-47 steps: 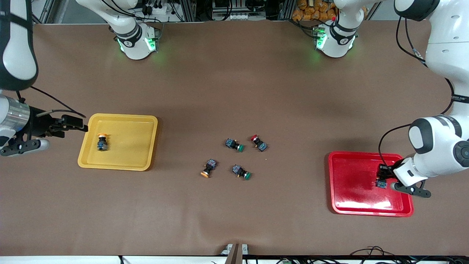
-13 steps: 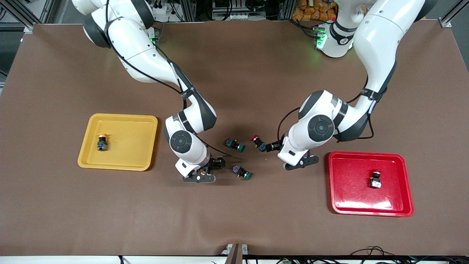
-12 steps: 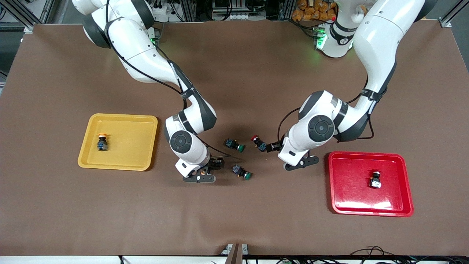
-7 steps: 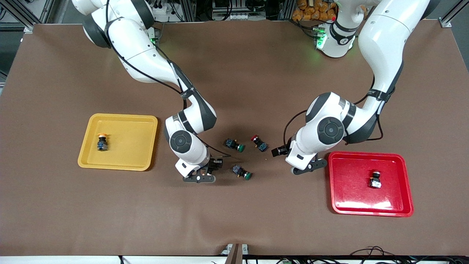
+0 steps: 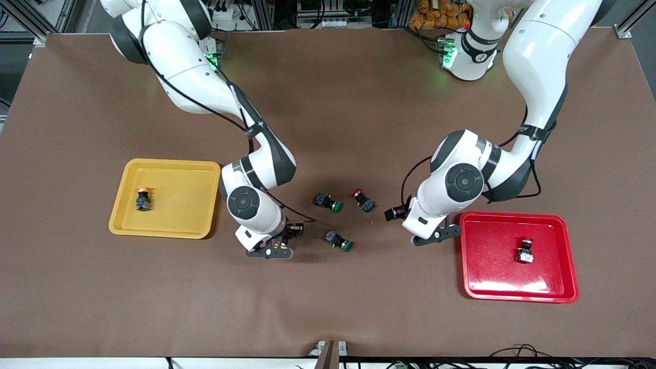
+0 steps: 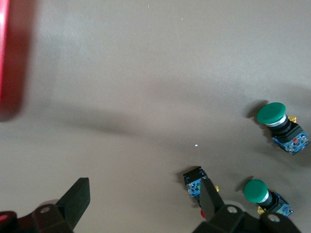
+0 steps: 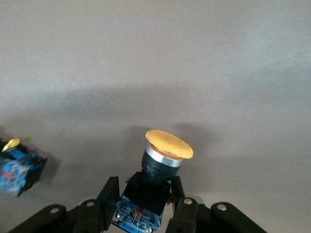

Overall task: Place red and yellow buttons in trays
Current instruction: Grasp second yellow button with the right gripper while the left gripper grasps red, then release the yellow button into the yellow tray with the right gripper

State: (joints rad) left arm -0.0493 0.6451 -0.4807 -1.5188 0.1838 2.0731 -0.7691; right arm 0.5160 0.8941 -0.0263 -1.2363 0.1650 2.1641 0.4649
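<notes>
Your right claw (image 7: 143, 201) grips the yellow-capped button (image 7: 155, 182) by its body above the counter (image 5: 328, 307); your left claw (image 6: 141, 204) gapes wide beside the red-capped button (image 5: 362, 200).

- Big counter (image 5: 328, 307) w/ a brown cover, a bit wrinkly near the front edge.
- Metal frame bars (image 5: 266, 13) along the top, w/ black cables & boxes.
- Pile of orange stuff (image 5: 441, 13) up there too.
- Green light glows on the brown cover at the top.
- White strip & cables (image 5: 517, 353) at the bottom edge.
</notes>
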